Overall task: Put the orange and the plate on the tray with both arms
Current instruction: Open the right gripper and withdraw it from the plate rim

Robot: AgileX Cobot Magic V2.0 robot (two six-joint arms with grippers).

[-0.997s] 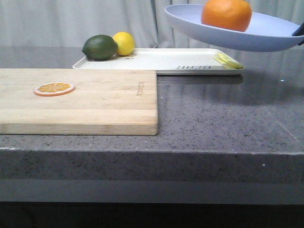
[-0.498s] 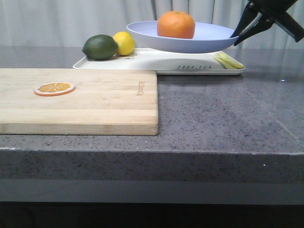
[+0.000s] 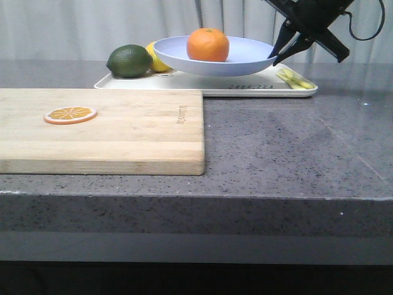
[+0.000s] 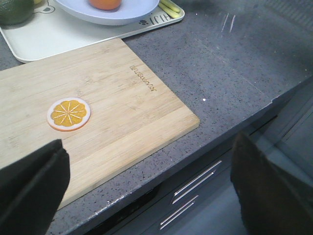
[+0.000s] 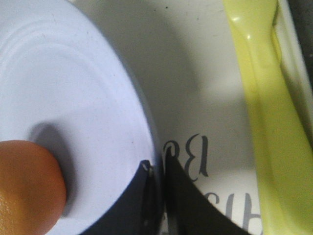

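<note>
Here the right gripper (image 3: pixel 274 57) pinches the plate (image 3: pixel 245 58) rim — orange (image 3: pixel 208 45) aboard.

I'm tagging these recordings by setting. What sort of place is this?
Probably a kitchen: a speckled dark grey stone countertop above handled drawers, a pale wooden cutting board carrying an orange slice, and fruit on a cream-white rectangular tray.

We have swung the plate (image 3: pixel 215 56), orange (image 3: pixel 208 45) aboard, from two o'clock down toward twelve; it now sits low over the tray (image 3: pixel 206 86), the right gripper (image 3: pixel 274 57) now visible, pinching its rim.
</note>
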